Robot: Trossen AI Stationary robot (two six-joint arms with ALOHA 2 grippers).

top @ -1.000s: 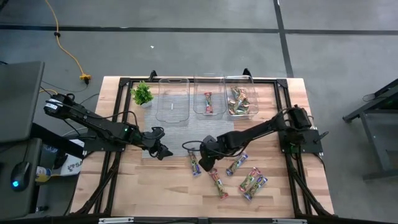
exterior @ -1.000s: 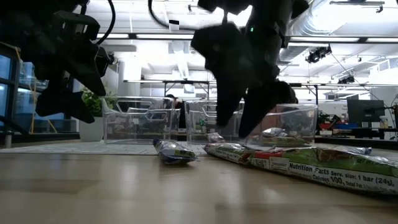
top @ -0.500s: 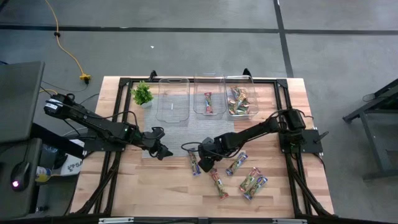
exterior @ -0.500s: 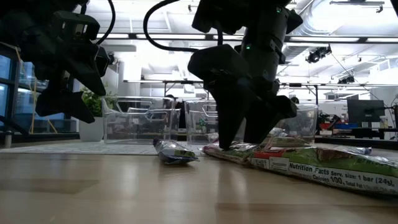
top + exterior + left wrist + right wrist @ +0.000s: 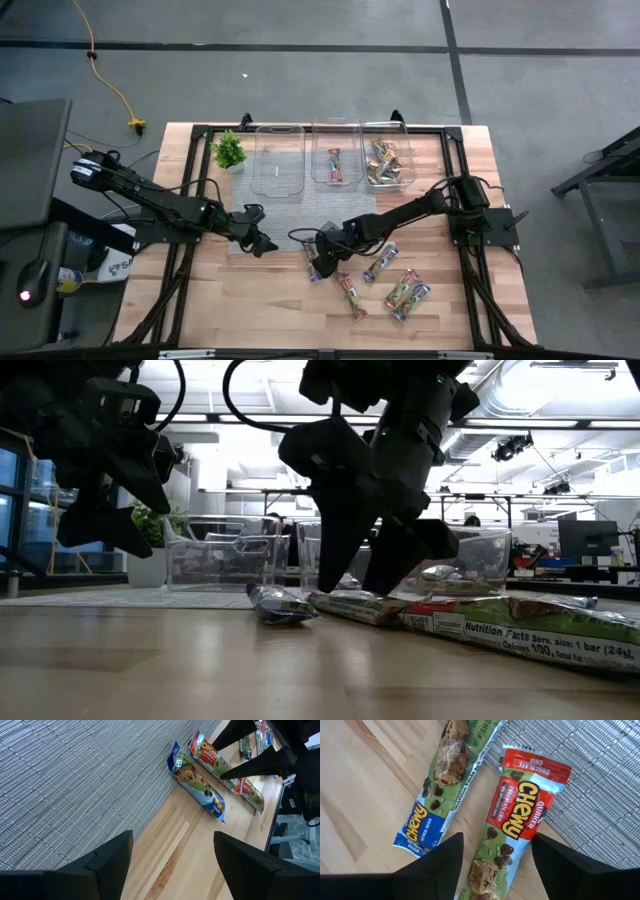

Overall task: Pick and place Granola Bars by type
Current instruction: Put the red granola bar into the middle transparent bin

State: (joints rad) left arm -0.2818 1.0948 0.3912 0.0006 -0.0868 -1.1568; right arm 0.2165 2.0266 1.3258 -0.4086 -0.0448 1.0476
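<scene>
1. Your right gripper (image 5: 495, 857) is low over the red-labelled bar (image 5: 512, 830), near the middle of the desk (image 5: 230, 290). Its jaws are spread, one on each side of the wrapper, and they pinch nothing yet. In the low view the fingertips look very near the desk surface.

2. The red-labelled bar lies flat, with its red end on the edge of the grey mat (image 5: 600, 785) and the rest on the bare wood. Its long axis runs from the mat toward the front edge of the desk, a little slanted, and the jaws stand across this axis.

3. The blue-labelled bar (image 5: 442, 785) lies just beside it, almost parallel. This is the main risk, I think: one finger goes down in the narrow gap between the two bars, so it may catch the blue one or push it away.

4. The wrapper is shiny and flat. If the jaws close too high, they may slide off or only fold the edge.

5. Your left gripper (image 5: 172, 850) waits above the mat, on the left side, jaws spread and empty.

6. The three clear tubs (image 5: 334, 160) stand at the far side; the red type seems to belong in the middle one.
</scene>
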